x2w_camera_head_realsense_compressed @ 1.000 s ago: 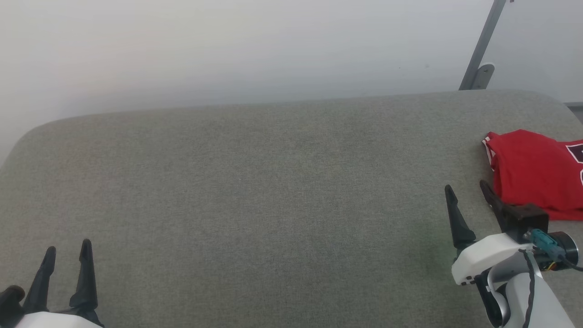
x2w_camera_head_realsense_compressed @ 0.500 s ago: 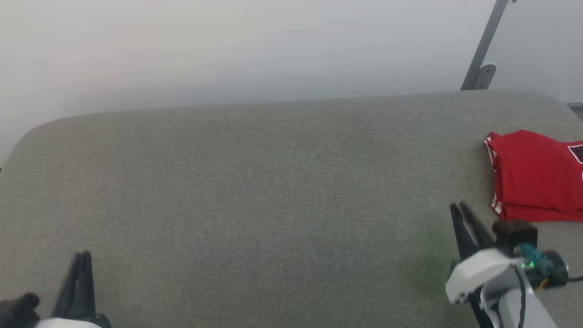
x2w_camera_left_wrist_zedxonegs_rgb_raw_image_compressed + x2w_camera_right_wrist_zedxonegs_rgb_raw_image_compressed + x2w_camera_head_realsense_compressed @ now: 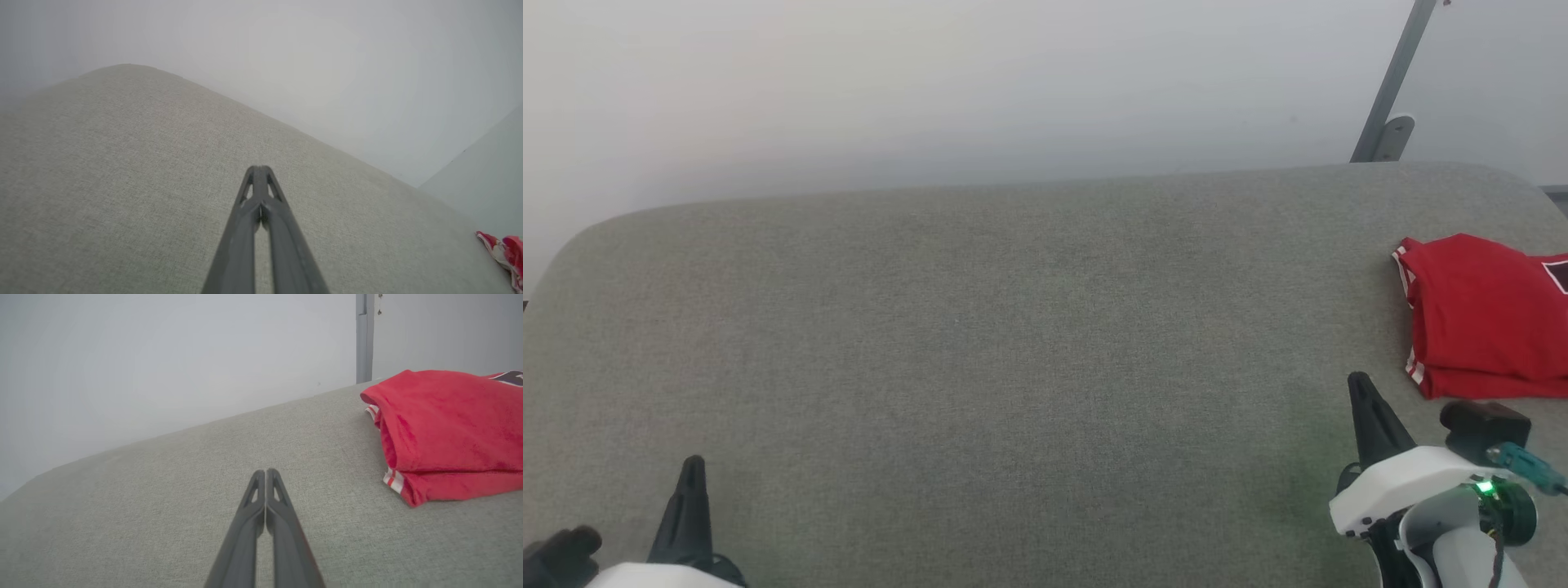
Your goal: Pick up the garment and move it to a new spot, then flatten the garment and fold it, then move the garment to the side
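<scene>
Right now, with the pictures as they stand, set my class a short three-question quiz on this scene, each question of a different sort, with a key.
1. Multiple choice: on which part of the grey cushion does the red jersey lie? A the robot's left end; B the middle; C the robot's right end.
2. True or false: the right gripper is shut on the jersey.
3. Fill in: the left gripper has its jaws ____.
Key: 1 C. 2 false: it is shut on nothing and lies apart from the jersey. 3 shut.
</scene>
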You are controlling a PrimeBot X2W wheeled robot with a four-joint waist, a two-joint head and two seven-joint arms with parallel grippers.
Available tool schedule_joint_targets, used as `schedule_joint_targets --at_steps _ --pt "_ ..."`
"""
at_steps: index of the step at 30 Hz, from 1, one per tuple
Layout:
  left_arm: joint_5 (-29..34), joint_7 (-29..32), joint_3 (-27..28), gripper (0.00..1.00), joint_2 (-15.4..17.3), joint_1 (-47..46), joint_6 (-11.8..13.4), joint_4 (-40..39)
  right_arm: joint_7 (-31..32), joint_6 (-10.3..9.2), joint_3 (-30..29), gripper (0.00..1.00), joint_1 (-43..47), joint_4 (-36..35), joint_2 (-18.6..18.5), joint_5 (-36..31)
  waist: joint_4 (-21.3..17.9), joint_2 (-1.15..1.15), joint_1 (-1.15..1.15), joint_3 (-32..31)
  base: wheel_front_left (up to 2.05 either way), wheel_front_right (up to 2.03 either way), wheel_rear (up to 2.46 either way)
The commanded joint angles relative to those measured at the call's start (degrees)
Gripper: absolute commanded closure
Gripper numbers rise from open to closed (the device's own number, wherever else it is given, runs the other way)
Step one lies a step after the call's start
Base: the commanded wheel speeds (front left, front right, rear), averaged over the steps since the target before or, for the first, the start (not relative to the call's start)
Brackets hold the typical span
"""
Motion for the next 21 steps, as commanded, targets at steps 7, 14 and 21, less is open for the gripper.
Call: schedule_joint_targets --at_steps 7,14,21 --pt "-6.17 1.91 -0.09 1.00 -0.39 -2.52 -0.03 -0.88 1.76 0.01 -0.49 1.00 -0.24 -2.65 0.24 8.04 0.08 0.00 0.00 -0.01 0.00 0.00 0.00" --pt "-11.03 3.52 -0.33 1.00 -1.33 -3.35 -0.04 -0.85 3.33 0.00 -0.93 1.00 0.23 -3.81 0.56 14.48 0.16 0.00 0.00 -0.01 0.00 0.00 0.00" --pt "-15.57 5.04 -0.54 1.00 -2.25 -4.07 -0.04 -0.82 4.80 0.01 -1.34 1.00 0.71 -4.88 0.88 20.43 0.24 0.00 0.00 -0.02 0.00 0.00 0.00"
